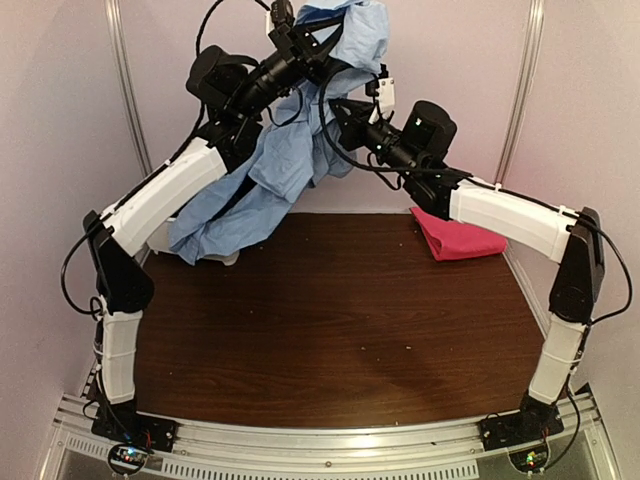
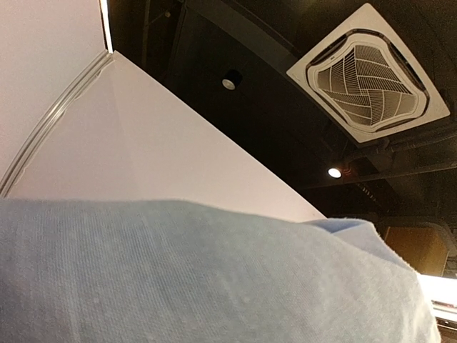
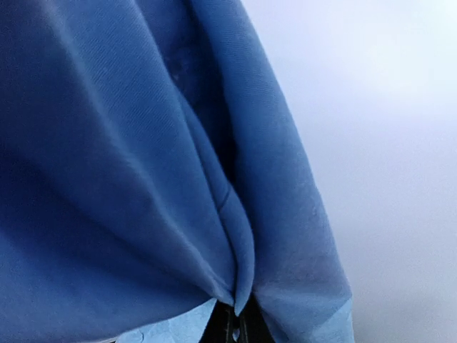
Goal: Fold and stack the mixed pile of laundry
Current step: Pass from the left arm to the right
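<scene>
The light blue collared shirt [image 1: 290,165] hangs in the air over the back of the table, held up by both arms. My left gripper [image 1: 318,38] is highest, shut on the shirt's top; in the left wrist view the shirt [image 2: 200,279] hides its fingers. Lower and to the right, my right gripper [image 1: 337,108] is shut on a fold of the shirt [image 3: 143,179]. That fold is pinched between the black jaws of the right gripper [image 3: 237,329]. The shirt's lower end drapes down at the back left. A bright pink-red cloth [image 1: 455,238] lies folded at the back right.
The brown table [image 1: 330,330] stretches in front of the arms. A bit of a white tub [image 1: 218,258] peeks out under the shirt's lower end at the back left. Pale walls close in the back and sides.
</scene>
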`<state>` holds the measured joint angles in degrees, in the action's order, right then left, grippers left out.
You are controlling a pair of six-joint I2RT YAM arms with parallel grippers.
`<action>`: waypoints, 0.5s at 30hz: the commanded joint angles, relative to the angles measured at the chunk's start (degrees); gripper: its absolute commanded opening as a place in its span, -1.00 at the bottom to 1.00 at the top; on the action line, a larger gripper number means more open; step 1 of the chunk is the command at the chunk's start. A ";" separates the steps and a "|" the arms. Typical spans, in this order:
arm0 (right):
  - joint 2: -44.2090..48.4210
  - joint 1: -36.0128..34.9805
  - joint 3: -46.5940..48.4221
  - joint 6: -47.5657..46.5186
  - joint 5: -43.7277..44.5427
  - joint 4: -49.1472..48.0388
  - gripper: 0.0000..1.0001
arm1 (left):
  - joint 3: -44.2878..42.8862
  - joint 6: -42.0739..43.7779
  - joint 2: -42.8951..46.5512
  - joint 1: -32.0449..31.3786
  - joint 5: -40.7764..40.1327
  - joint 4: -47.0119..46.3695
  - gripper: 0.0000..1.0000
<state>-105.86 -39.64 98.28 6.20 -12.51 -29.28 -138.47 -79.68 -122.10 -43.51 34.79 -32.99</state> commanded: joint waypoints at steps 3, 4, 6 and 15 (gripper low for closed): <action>7.74 0.10 -4.41 -1.98 7.82 -5.85 -1.00 | -0.30 2.58 3.99 -0.32 1.77 -1.50 -0.94; 8.80 0.32 -5.06 -2.20 8.45 -6.02 -1.00 | -0.30 3.61 4.18 -0.11 1.85 -0.54 -0.85; 10.93 1.01 -6.31 -2.36 9.18 -6.02 -1.00 | -0.09 5.01 4.62 0.80 1.66 1.06 -0.48; 23.74 4.07 -13.66 -2.23 11.75 -8.07 -1.00 | 11.55 3.37 10.60 10.37 -0.98 -0.48 0.80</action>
<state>-88.86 -36.64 86.04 4.23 -3.11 -32.23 -133.58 -76.05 -116.57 -37.87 35.62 -31.44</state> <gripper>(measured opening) 0.006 0.839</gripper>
